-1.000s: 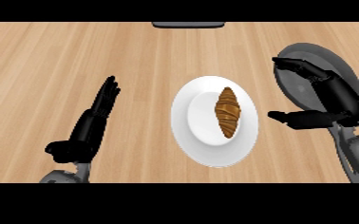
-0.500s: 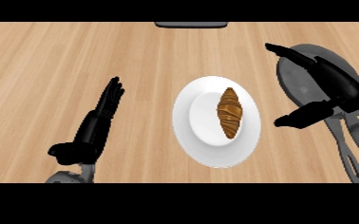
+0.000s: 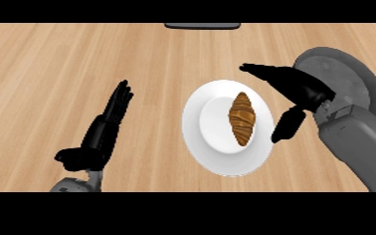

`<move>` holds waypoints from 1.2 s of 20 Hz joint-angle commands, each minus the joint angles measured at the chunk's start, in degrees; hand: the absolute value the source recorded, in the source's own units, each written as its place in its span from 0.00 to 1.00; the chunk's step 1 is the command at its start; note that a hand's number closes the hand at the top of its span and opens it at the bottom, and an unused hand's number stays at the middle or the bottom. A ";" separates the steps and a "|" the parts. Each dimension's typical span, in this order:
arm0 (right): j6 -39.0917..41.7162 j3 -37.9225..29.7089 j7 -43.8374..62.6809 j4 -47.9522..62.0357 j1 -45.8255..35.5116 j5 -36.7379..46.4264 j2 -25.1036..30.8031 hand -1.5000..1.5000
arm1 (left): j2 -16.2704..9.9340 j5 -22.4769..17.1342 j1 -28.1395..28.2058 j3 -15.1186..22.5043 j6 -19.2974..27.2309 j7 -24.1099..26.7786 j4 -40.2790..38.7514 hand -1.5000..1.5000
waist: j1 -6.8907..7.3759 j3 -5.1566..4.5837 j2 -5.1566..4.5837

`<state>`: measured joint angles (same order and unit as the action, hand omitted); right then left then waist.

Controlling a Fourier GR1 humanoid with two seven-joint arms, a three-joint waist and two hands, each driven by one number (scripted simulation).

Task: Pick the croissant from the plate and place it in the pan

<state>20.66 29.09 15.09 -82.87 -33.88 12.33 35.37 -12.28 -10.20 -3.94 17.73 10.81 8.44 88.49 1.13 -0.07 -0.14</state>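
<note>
A brown croissant (image 3: 241, 118) lies lengthwise in the middle of a white plate (image 3: 206, 139) on the wooden counter. My right hand (image 3: 297, 92) hovers just right of the plate, open, fingers stretched toward the plate's far rim and thumb hanging beside its right edge; it touches nothing. The grey pan (image 3: 336, 72) sits at the right edge, partly hidden behind that hand and forearm. My left hand (image 3: 103, 132) rests open at the lower left, fingers pointing up, well left of the plate.
A dark flat object (image 3: 202, 26) lies at the counter's far edge, top centre. Bare wood spans the left half and the strip beyond the plate.
My right hand has swung left from over the pan toward the plate, its fingers now reaching the plate's upper right rim. The left hand has barely shifted.
</note>
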 commanded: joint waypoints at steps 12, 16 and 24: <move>5.96 3.52 3.93 10.14 -0.05 18.28 -14.02 0.00 | 2.16 2.22 -1.20 -3.72 -1.87 -1.88 0.18 0.50 | -0.87 0.07 0.10; 8.70 -0.61 5.19 7.44 1.83 20.99 -14.00 0.00 | 3.72 5.52 3.80 -0.92 0.28 -4.45 7.32 0.50 | -0.87 0.07 0.19; 3.88 -5.44 -3.23 20.65 -2.09 27.19 -20.59 0.00 | 5.76 5.15 1.07 -4.87 -4.07 3.15 -4.34 0.50 | -0.71 0.06 0.01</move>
<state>25.92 25.73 14.53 -68.45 -33.10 36.93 17.90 -7.48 -5.06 -2.09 14.49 8.34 7.51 89.29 0.30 0.00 -0.04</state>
